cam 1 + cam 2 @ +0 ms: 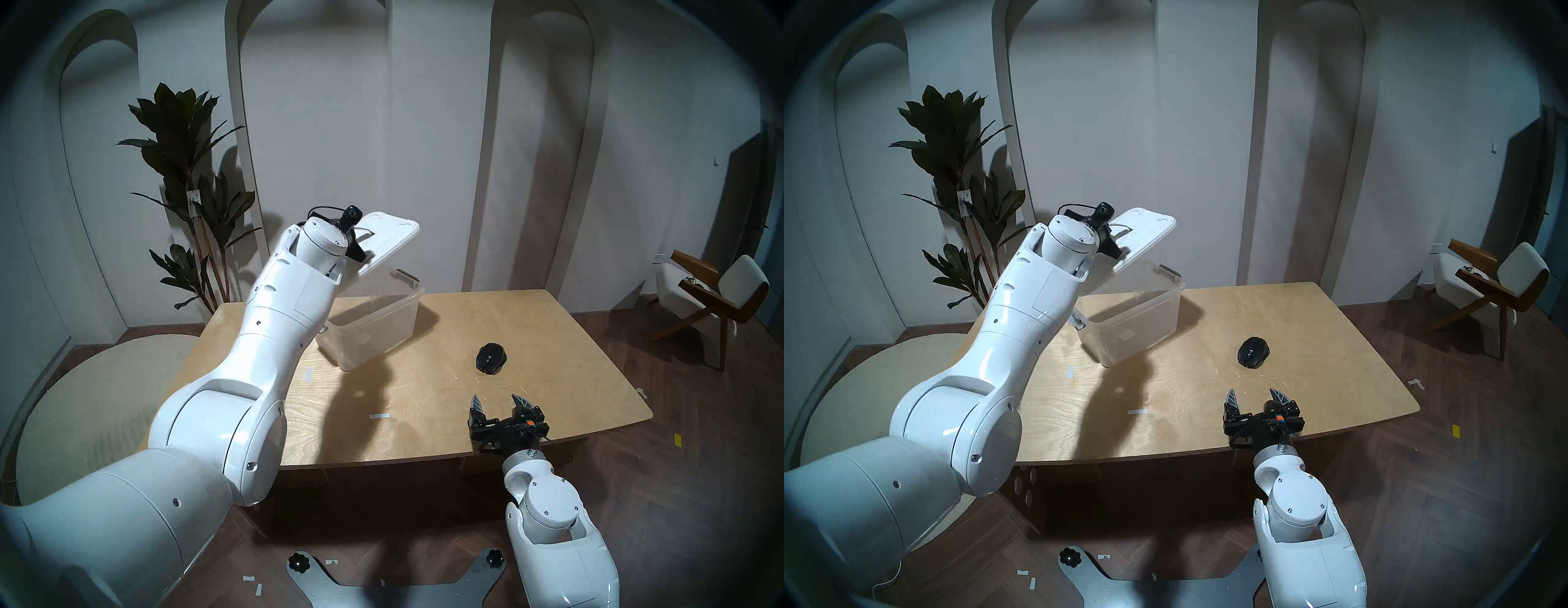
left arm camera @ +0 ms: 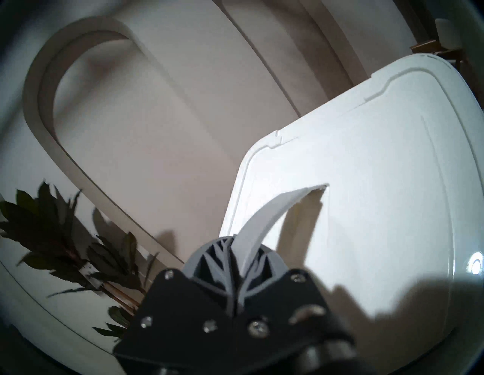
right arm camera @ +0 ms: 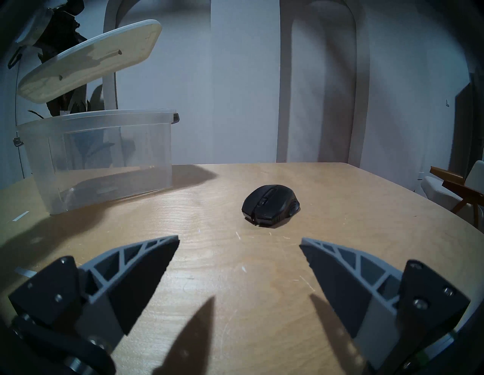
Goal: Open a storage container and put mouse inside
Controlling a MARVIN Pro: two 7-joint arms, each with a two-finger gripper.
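I see left gripper (image 2: 242, 258) clamped on lid (image 1: 384, 237) handle (image 2: 264, 220), held above clear bin (image 1: 373, 327) (far left). Right gripper (image 1: 498, 401) spread apart near mouse (image 1: 490, 358) on counter (image 1: 551, 339).

White walls w/ tall arched panels (image 1: 322, 106); dark herringbone wood floor (image 1: 700, 467). Leafy plant (image 1: 186, 170) in left corner — pale round rug (image 1: 85, 403) below. Wood table (image 1: 530, 339) centre, wood-framed chair (image 1: 712, 297) far right. Dim light.
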